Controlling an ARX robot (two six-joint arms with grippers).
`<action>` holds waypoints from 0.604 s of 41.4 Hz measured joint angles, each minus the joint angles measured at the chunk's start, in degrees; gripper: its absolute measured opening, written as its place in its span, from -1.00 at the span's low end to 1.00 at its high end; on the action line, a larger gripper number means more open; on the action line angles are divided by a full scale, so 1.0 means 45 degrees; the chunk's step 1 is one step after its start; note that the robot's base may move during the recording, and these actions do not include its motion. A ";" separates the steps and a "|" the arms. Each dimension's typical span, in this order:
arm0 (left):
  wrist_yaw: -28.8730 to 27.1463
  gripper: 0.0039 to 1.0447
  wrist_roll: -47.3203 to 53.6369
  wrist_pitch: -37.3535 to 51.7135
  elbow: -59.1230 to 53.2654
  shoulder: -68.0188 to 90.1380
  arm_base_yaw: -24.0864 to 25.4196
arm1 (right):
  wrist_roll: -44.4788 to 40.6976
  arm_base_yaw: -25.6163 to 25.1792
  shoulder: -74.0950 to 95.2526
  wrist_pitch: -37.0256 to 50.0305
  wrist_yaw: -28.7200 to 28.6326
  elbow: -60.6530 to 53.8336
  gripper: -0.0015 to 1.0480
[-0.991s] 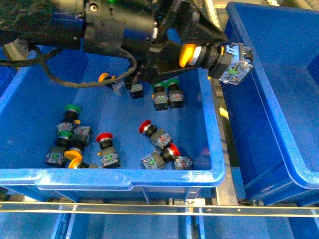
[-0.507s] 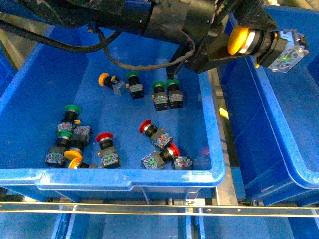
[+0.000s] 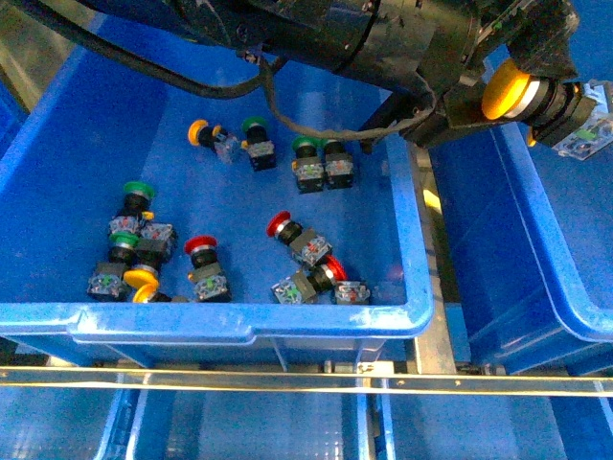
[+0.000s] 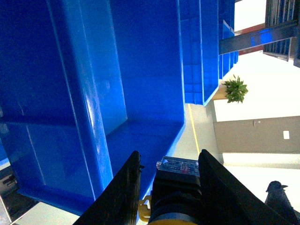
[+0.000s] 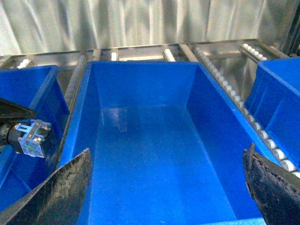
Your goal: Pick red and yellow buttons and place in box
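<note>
Front view: yellow button (image 3: 541, 101), round cap, black body, in left claw (image 4: 171, 190).

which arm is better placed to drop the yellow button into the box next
Left. The left pincer is shut on the yellow button and holds it right by the rim of the box. The right pincer hangs open over the box, holding nothing.

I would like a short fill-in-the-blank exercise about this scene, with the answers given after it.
The left gripper holds a button whose cap is ___.
The right gripper, above the box, is ___ and holds nothing.
In the other bin lie ___ red-capped buttons.
Missing words: yellow; open; three.
</note>
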 joint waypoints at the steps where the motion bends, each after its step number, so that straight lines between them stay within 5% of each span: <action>1: -0.0019 -0.41 0.0000 0.0029 0.0000 0.0029 -0.0029 | 0.0000 0.0000 0.0000 0.0000 0.0000 0.0000 0.86; 25: -0.0034 -0.41 -0.1919 0.1185 0.1132 0.0690 -0.0520 | 0.0000 0.0000 0.0000 0.0000 0.0000 0.0000 0.86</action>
